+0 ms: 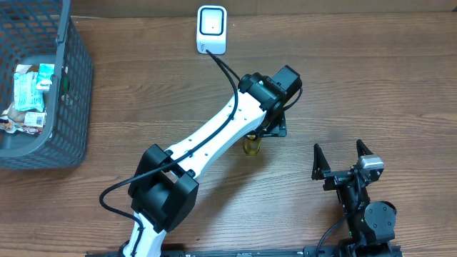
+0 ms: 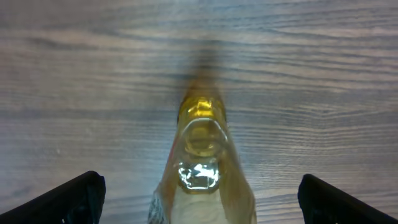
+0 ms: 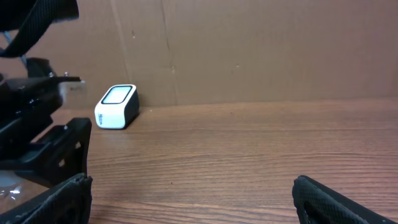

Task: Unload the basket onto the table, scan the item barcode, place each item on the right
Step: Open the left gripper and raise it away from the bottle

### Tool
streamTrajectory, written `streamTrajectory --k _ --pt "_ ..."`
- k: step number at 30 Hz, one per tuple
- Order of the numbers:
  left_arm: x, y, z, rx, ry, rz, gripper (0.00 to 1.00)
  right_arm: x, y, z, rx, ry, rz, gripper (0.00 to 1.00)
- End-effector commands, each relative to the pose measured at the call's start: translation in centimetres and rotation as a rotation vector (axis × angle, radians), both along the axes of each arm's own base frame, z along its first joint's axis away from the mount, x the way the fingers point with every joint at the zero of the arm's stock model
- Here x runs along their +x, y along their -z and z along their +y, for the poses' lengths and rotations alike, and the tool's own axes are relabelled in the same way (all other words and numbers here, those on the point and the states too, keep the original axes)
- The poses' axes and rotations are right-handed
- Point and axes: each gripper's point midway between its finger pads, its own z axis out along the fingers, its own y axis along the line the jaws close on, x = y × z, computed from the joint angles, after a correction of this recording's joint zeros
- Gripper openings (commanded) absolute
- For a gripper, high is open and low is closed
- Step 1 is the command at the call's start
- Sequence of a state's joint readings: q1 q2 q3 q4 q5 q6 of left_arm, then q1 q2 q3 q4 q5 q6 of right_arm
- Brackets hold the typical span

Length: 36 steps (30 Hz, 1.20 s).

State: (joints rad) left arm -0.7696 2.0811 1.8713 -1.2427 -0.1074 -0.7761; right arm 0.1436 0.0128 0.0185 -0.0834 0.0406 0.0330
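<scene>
A: Logging bottle near the worktop's middle, under the left arm, well short of the scanner at the far edge.

B: Noting left end effector spread wide, straddling it, gripping nothing. Noting right end effector released too, by the near edge.

A: Worrying about rolling or tipping if nudged on closing; looking glossy, narrow, probably slippery.

B: Also risking barcode facing away from the scanner; not seeing it here.

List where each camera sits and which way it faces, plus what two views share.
Overhead: above the table, facing down; left arm, right gripper, scanner, basket.
Left wrist: facing down at bottle; left gripper open.
Right wrist: low, facing across table toward scanner; right gripper open.
Shared: overhead and right wrist show scanner.
</scene>
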Motion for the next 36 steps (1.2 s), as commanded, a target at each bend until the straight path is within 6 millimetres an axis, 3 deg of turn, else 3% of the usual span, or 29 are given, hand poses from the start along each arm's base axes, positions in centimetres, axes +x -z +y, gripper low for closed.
streamTrajectory --k 1,8,13,17,24,30,33,35,36 --pt "2.8 -3.8 0.7 -0.01 0.074 -0.112 1.0 0.0 0.2 -0.1 -0.004 0.005 -0.002 1.0" --pt "7.0 -9.7 2.7 -0.092 -0.016 -0.23 1.0 0.0 0.2 -0.1 -0.004 0.005 -0.002 1.0" --pt "8.9 -12.7 5.8 -0.094 -0.04 -0.277 1.0 0.0 0.2 -0.1 -0.004 0.005 -0.002 1.0" --pt "9.7 -13.5 9.1 -0.044 -0.026 -0.278 1.0 0.0 0.2 -0.1 -0.004 0.005 -0.002 1.0" --pt "10.2 -12.9 14.9 -0.005 -0.141 -0.21 1.0 0.0 0.2 -0.1 -0.004 0.005 -0.002 1.0" --pt "9.9 -12.5 17.8 0.02 -0.198 -0.165 0.99 0.0 0.2 -0.1 -0.004 0.005 -0.002 1.0" --pt "9.5 -12.3 18.6 0.032 -0.213 -0.141 0.9 0.0 0.2 -0.1 -0.004 0.005 -0.002 1.0" --pt "9.4 -12.1 18.9 0.037 -0.216 -0.131 0.66 0.0 0.2 -0.1 -0.004 0.005 -0.002 1.0" --pt "9.3 -12.1 18.9 0.039 -0.216 -0.126 0.43 0.0 0.2 -0.1 -0.004 0.005 -0.002 1.0"
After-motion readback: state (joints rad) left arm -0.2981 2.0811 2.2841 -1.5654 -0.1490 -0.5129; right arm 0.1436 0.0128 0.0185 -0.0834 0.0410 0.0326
